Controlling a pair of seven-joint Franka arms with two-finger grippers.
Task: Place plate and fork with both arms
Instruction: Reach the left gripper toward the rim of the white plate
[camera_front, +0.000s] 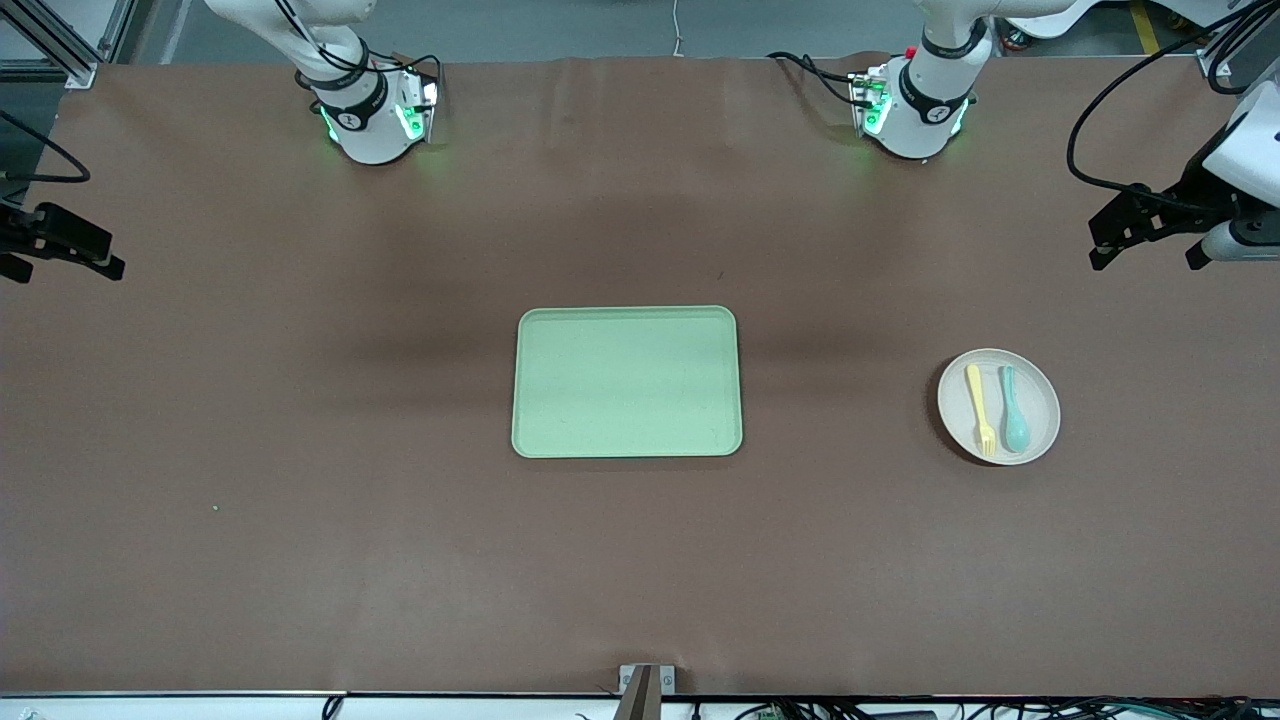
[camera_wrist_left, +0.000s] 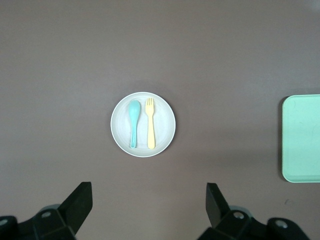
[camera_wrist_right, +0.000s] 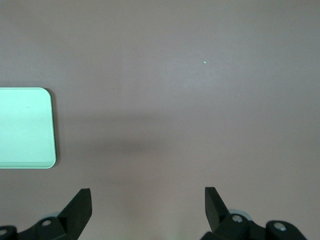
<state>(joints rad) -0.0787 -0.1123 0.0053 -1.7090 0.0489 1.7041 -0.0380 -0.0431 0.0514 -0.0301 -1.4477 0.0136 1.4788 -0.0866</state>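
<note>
Beige plate (camera_front: 998, 406) holds fork (camera_front: 979, 408), spoon (camera_front: 1014, 409); green tray (camera_front: 627, 382) bare; both arms' jaws spread wide.

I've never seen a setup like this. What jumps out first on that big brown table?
A light-green tray lies bare in the middle of the table. Toward the left arm's end sits a round beige plate with a yellow fork and a teal spoon lying side by side on it. The left gripper and the right gripper hang over the table's two ends, jaws open, holding nothing.
</note>
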